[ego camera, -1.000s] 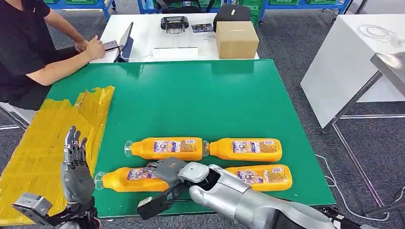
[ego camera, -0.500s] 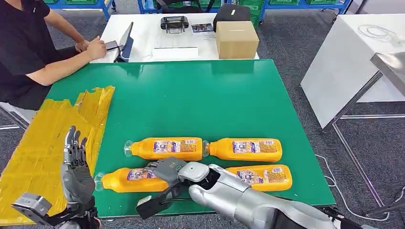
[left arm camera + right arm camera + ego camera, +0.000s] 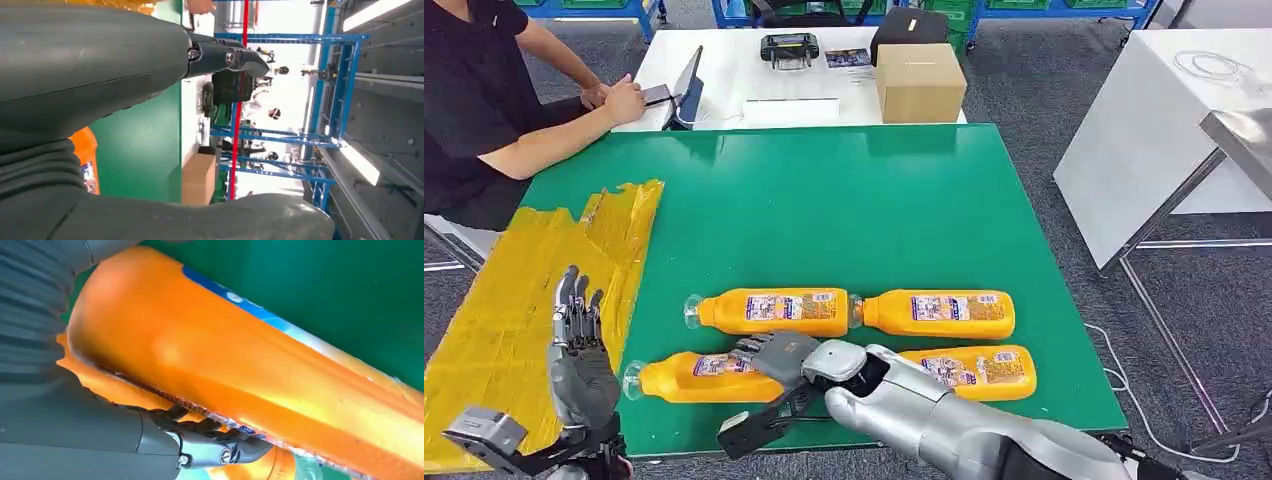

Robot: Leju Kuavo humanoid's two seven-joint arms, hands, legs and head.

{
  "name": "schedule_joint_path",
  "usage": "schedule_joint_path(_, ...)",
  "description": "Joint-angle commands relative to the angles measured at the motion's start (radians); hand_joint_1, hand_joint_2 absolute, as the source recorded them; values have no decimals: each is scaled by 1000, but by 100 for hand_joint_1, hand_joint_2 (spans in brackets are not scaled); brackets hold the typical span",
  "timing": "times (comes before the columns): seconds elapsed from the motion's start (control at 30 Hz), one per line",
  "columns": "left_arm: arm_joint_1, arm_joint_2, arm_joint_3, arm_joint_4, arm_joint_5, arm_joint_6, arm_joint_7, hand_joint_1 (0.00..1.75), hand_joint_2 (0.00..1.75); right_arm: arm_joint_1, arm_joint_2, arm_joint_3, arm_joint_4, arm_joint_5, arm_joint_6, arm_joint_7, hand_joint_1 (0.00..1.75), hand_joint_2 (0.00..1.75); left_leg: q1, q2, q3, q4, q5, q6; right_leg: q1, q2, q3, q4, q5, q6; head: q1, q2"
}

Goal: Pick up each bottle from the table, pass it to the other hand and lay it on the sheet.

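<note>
Several orange bottles lie on their sides near the front of the green table (image 3: 844,210). My right hand (image 3: 774,357) lies over the front left bottle (image 3: 689,378) with its fingers (image 3: 210,450) nearly straight along the bottle's body (image 3: 250,365); the bottle rests on the table. Behind it lie two more bottles (image 3: 769,311) (image 3: 939,313), and another (image 3: 979,368) is partly hidden by my right arm. My left hand (image 3: 579,365) stands upright with fingers apart, holding nothing, over the edge of the yellow sheet (image 3: 514,290). The left wrist view shows that hand (image 3: 75,75) close up.
A person (image 3: 484,100) sits at the table's far left corner, arms resting by a tablet (image 3: 686,90). A cardboard box (image 3: 919,82) stands on the white table behind. Another white table (image 3: 1164,120) stands to the right. Bare green surface lies beyond the bottles.
My right hand has opened and shifted slightly to the right over the front left bottle. My left hand has hardly moved. The bottles have not visibly moved.
</note>
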Motion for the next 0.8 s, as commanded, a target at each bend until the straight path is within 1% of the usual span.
schedule_joint_path(0.03,-64,30,-30,95,-4,6,13,0,0,-69,-8,137,28,-34,92,-2,0,175,0,-1,1,-1,0,0,0,-2,1,-1,-1,-1,0,0)
schedule_joint_path(0.07,-66,35,-34,97,-2,3,13,0,0,-69,-8,141,33,-77,101,3,0,175,0,-3,0,-3,1,0,0,-3,1,-3,0,-1,0,0)
schedule_joint_path(0.1,-67,36,-34,99,-1,3,13,0,0,-65,-9,138,37,-93,100,5,44,175,0,-3,0,-2,0,1,0,-3,1,-2,-1,-1,1,0)
schedule_joint_path(0.13,-65,37,-33,98,0,5,13,0,0,-53,-12,125,45,-119,97,13,175,175,-1,-2,-2,-1,0,1,0,-2,1,-1,-1,-1,1,0)
schedule_joint_path(0.17,-63,38,-33,97,1,4,13,0,0,-50,-14,129,47,-122,91,14,175,175,-1,-2,-3,-2,1,1,0,-2,1,-2,0,-1,0,0)
schedule_joint_path(0.2,-61,38,-31,96,2,5,13,0,0,-40,-18,123,52,-132,85,15,175,175,0,-1,-4,-3,1,1,0,-1,6,-3,1,-1,0,0)
schedule_joint_path(0.23,-55,38,-29,91,3,5,12,0,0,-27,-21,117,58,-143,75,18,175,175,0,-2,-5,-2,2,2,1,-2,6,-2,3,-2,1,0)
schedule_joint_path(0.37,-51,39,-26,88,3,2,12,0,0,-21,-21,122,67,-152,61,17,175,175,0,-3,-4,-4,3,2,1,-4,6,-5,3,-3,0,0)
schedule_joint_path(0.57,-51,39,-26,88,3,2,12,0,0,-21,-21,122,67,-152,61,17,175,175,0,-2,-7,-1,3,1,0,-2,-7,-1,2,-2,0,0)
schedule_joint_path(0.77,-52,38,-26,89,5,-1,11,0,0,-20,-22,123,69,-178,58,22,175,175,0,-2,-6,-2,3,1,0,-2,-5,-2,2,-2,0,0)
schedule_joint_path(0.8,-52,38,-26,89,5,-1,11,0,0,-20,-22,123,69,-178,58,22,175,175,0,-2,-7,-2,3,1,0,-2,-2,-2,2,-2,0,0)
